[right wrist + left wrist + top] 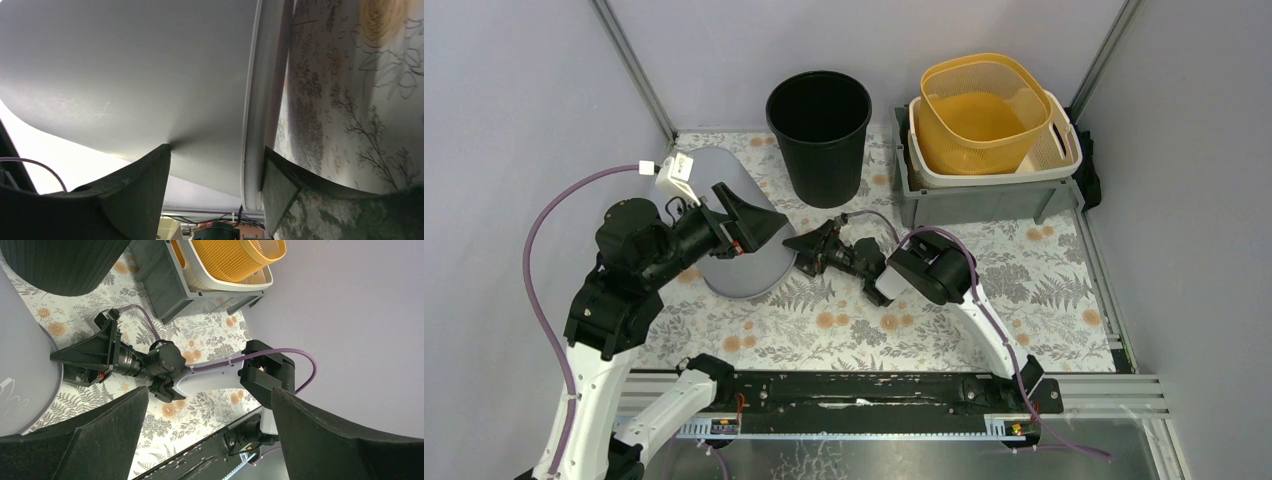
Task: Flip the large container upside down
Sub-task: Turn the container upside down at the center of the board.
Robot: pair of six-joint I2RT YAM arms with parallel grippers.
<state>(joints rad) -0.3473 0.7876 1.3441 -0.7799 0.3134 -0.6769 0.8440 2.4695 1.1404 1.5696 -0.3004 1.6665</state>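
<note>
The large grey container (744,255) lies tilted on the floral mat at the left, its rim toward the right arm. It also shows in the left wrist view (20,365) and fills the right wrist view (125,65). My right gripper (796,252) is at the rim. One fingertip (162,152) touches the grey wall and the other finger (280,185) presses on the rim's mat side, so it straddles the rim. My left gripper (769,225) hovers over the container's right side, jaws wide apart and empty (210,405).
A black bin (819,130) stands upright at the back centre. A grey crate (984,195) at the back right holds a white basket and a yellow basket (984,110). Enclosure walls close in on the left, back and right.
</note>
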